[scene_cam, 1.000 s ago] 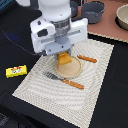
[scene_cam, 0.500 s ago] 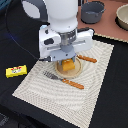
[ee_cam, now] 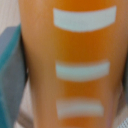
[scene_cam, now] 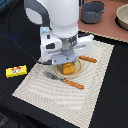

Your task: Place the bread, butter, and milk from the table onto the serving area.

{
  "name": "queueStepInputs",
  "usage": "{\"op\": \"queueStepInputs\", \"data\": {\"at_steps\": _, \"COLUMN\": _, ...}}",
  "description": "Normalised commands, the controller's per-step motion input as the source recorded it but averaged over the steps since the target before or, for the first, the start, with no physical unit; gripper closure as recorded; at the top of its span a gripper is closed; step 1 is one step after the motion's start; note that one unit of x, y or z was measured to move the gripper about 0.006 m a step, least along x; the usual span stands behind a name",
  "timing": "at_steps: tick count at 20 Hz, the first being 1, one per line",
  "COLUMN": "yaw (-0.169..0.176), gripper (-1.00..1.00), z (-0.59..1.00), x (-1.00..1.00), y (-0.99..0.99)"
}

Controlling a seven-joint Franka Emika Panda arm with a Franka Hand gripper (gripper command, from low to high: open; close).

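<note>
- Biggest thing first: the plain black tabletop fills the scene, with the butter still out on it and no milk carton visible anywhere in either view.
- On top of it, the pale beige striped placemat covers the middle of the worktop and runs toward the near edge; this is the serving area.
- At the far right corner sits a reddish-brown board carrying a grey pot; neither belongs to this job.
- The white robot arm hangs right over the middle of the mat, hiding only the far part of the round tan plate beneath it.
- The gripper is low over that plate, pinching the small orange-brown loaf of bread; the wrist view is filled with the loaf's pale slashes, a dark finger pressed against its side.
- So the bread is over the plate, though I can't tell if it is resting there or hanging just above.
- The orange-handled knife lies just beyond the plate, the orange-handled fork just on its near side.
- The flat bright-yellow butter pack waits near the left edge, off the mat.
- The risks, as I judge them: release too high and the loaf could roll off the plate into the cutlery; lift away crooked and a finger may drag the loaf along.
</note>
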Motion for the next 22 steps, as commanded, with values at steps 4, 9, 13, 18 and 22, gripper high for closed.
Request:
{"op": "queueStepInputs", "data": {"at_steps": 4, "yaw": -0.005, "gripper": -1.00, "z": 0.85, "x": -0.05, "y": 0.03}}
{"op": "queueStepInputs", "data": {"at_steps": 9, "yaw": 0.005, "gripper": -1.00, "z": 0.61, "x": -0.56, "y": -0.20}}
{"op": "queueStepInputs", "data": {"at_steps": 13, "yaw": 0.000, "gripper": -1.00, "z": 0.42, "x": -0.88, "y": -0.33}}
{"op": "queueStepInputs", "data": {"at_steps": 18, "yaw": 0.000, "gripper": -1.00, "z": 0.36, "x": -0.91, "y": -0.35}}
{"op": "queueStepInputs", "data": {"at_steps": 22, "yaw": 0.000, "gripper": -1.00, "z": 0.16, "x": -0.90, "y": -0.40}}
